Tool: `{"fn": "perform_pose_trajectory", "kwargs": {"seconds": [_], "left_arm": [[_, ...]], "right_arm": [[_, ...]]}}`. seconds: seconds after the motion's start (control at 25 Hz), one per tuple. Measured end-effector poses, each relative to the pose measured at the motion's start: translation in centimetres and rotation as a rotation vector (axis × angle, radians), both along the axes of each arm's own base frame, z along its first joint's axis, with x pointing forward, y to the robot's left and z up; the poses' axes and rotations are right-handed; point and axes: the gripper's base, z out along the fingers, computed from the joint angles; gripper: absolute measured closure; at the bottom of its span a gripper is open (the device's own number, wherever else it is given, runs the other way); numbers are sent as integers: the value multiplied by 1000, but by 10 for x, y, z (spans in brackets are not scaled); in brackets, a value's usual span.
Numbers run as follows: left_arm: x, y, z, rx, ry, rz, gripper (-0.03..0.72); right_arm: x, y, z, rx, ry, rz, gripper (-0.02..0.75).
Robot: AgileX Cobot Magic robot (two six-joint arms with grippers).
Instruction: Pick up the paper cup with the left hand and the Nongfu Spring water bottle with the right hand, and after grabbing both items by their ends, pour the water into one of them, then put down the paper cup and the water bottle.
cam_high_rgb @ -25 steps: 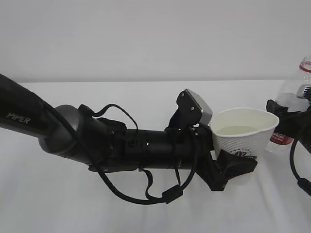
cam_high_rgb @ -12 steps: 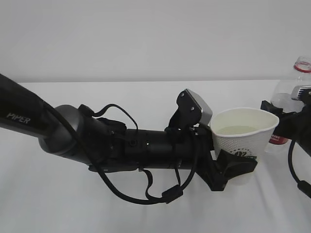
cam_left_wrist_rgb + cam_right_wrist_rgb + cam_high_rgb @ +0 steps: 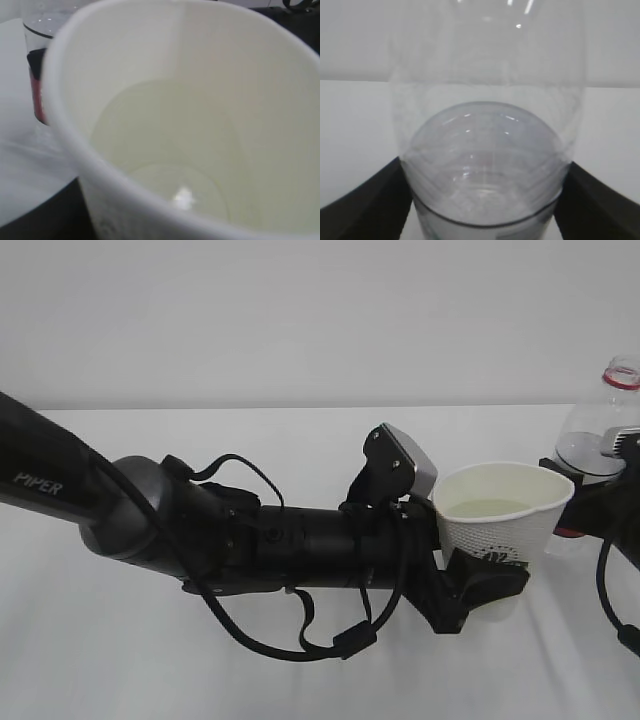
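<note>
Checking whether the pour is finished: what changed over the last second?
The water bottle, gripped by the right hand, barely moved, staying nearly upright. The left hand held the cup steady, water inside.

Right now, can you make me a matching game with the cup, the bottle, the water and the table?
Things:
1. paper cup
2. bottle
3. water
4. table

States:
A. white and flat, under everything
B. lying inside the cup
C. clear, with a red ring at its neck, held by the right pincer
D. white, held by the left pincer

Pairs: 1-D, 2-C, 3-B, 4-A
</note>
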Motion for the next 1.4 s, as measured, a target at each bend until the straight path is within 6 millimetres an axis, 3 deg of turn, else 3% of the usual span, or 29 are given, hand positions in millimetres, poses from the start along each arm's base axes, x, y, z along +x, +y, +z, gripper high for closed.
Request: {"fn": "perform_pose_trajectory", "kwargs": {"seconds": [0.24, 0.92, 1.4], "left_arm": [[0, 0, 0, 0, 0, 0, 200], [0, 0, 0, 0, 0, 0, 200], [5, 1, 2, -26, 27, 57, 202]], "right_arm": [[-14, -2, -4, -5, 36, 1, 116], [-54, -8, 42, 14, -104, -12, 115], [-67, -8, 69, 38, -158, -7, 116]]}}
